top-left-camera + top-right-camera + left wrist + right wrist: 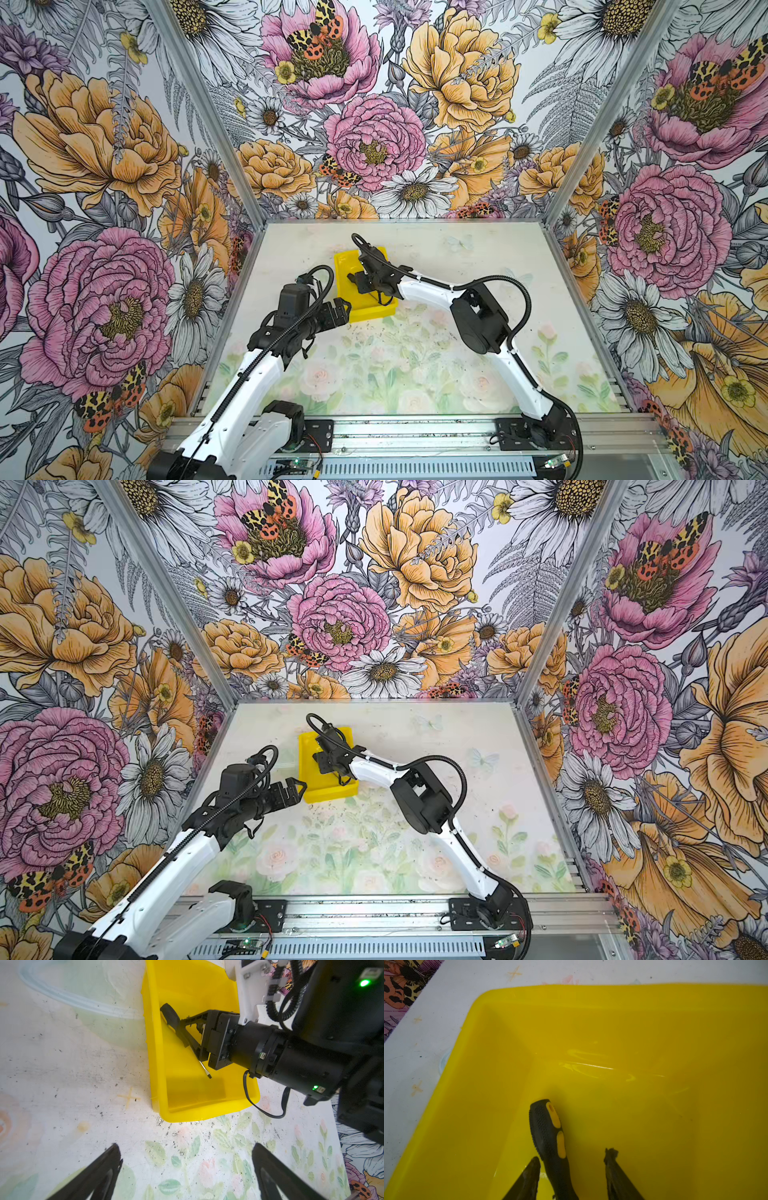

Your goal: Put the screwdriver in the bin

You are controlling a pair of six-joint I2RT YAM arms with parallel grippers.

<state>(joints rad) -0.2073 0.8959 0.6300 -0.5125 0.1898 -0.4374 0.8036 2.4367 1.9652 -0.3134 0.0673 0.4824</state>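
Straddling the screwdriver (548, 1136) inside the bin (654, 1001), the right pincer (573, 1156) stands parted, gripping nothing; the left pincer (187, 1147) gapes empty.

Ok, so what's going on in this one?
The right gripper reaches down into the yellow bin. Its jaws stand apart on either side of the screwdriver, so the tool does not look clamped. The screwdriver sits inside the bin's walls, but I cannot tell if it lies flat. The left gripper hovers open and empty over the table beside the bin.
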